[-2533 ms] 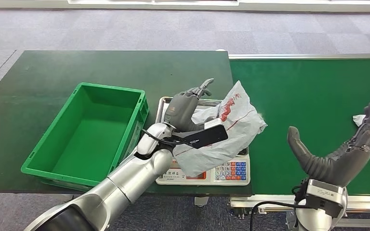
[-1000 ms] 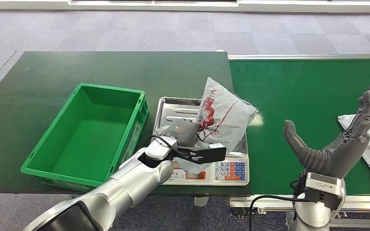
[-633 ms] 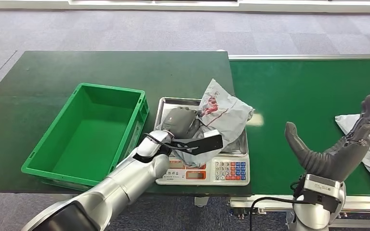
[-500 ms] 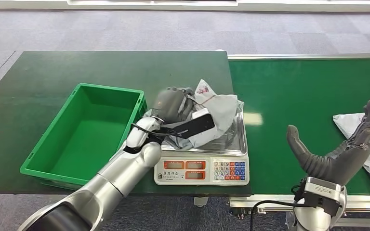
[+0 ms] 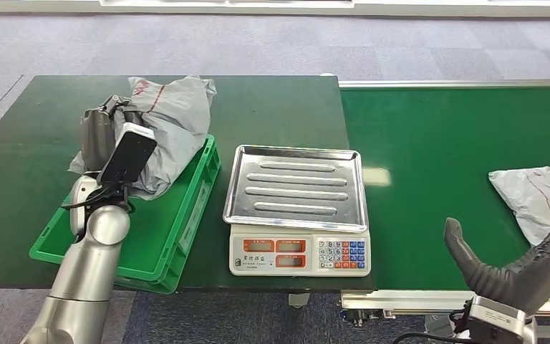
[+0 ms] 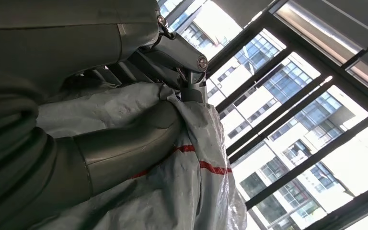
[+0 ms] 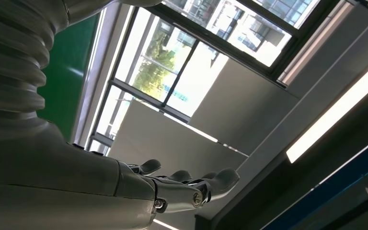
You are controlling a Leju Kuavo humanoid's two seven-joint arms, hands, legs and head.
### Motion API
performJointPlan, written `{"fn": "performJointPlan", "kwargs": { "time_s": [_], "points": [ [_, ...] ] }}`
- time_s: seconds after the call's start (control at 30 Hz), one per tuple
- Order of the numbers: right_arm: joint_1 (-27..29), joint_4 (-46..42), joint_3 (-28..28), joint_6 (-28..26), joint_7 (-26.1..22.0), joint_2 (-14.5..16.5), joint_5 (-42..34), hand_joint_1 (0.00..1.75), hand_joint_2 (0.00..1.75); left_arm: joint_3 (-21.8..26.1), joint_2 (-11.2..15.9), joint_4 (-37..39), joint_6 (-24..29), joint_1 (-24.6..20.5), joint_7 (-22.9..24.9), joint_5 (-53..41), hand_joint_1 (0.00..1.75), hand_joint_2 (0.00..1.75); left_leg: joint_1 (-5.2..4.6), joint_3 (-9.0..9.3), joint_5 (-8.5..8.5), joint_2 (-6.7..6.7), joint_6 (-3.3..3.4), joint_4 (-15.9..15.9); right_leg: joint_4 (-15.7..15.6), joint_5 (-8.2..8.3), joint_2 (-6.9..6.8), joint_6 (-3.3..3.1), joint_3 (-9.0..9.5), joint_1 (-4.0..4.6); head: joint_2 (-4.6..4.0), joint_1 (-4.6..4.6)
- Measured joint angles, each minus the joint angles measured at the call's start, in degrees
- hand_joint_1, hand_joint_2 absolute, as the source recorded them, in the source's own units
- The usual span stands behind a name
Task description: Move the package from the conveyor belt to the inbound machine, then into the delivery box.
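The robot's left hand [image 5: 100,136] is grasping a grey courier bag [image 5: 166,122] above the green crate [image 5: 186,215], at nine o'clock from the bare weighing scale [image 5: 297,215], leaving only the drop, while its right hand [image 5: 526,265] is waiting released.

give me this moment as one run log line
left hand: holds grey package above green box | right hand: open, by conveyor belt | scale tray: bare
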Motion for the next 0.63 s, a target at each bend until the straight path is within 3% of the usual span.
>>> {"fn": "performJointPlan", "kwargs": {
  "time_s": [0.47,0.6,0.63],
  "points": [
    [0.9,-0.3,-0.1,-0.8,-0.1,-0.5,-0.5,0.00,1.75,9.0,3.5,-3.3,2.0,6.0,1.9,-1.1,1.75,1.75,-0.01,-0.01,0.00,0.01,-0.01,0.0,0.0,0.01,0.03,0.01,-0.03,0.04,0.00,0.00],
    [0.9,-0.3,-0.1,-0.8,-0.1,-0.5,-0.5,0.00,1.75,10.0,3.7,-3.3,1.8,6.4,2.0,-1.3,0.06,1.75,-0.01,-0.01,0.00,0.01,-0.01,0.0,0.0,0.01,0.03,0.00,-0.03,0.03,0.00,0.00],
    [0.9,-0.3,-0.1,-0.8,-0.1,-0.5,-0.5,0.00,1.75,10.0,3.7,-3.3,1.7,6.4,2.0,-1.3,0.00,1.75,-0.01,-0.01,0.00,0.01,-0.01,0.0,0.0,0.01,0.03,0.00,-0.03,0.03,0.00,0.00]
  ]
}}
